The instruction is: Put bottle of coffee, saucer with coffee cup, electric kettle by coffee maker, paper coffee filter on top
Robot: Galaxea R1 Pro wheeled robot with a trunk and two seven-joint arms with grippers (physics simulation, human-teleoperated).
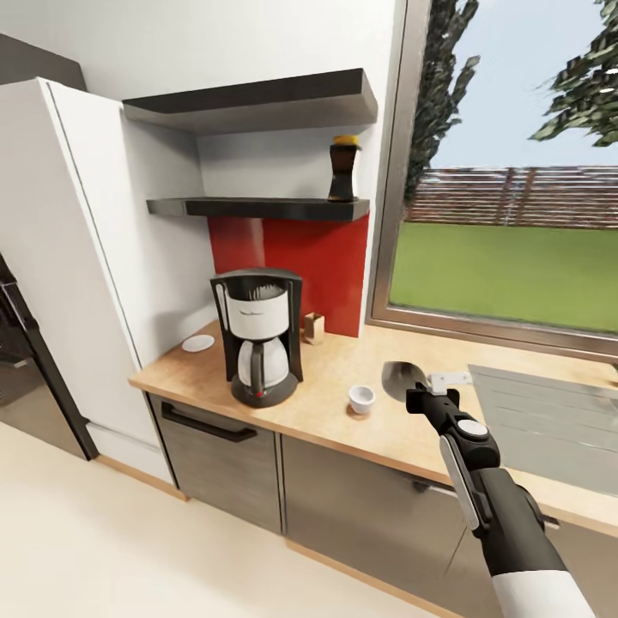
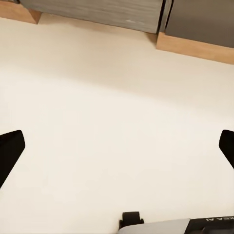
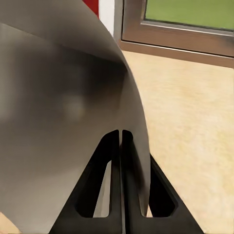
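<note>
Over the light wood-toned bench [image 1: 343,403], right gripper [image 1: 418,388] is pinched tight on the thin grey metal saucer [image 1: 398,378], left gripper [image 2: 117,151] spread wide above the floor.

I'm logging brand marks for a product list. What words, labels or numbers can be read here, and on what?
Coffee maker: a dark brand mark on its white filter basket band, too small and blurred to read.
Left gripper: pale letters on its dark body at the picture's edge, cut off, unreadable.
Bottle of coffee: no label shows.
Nothing else bears text.
</note>
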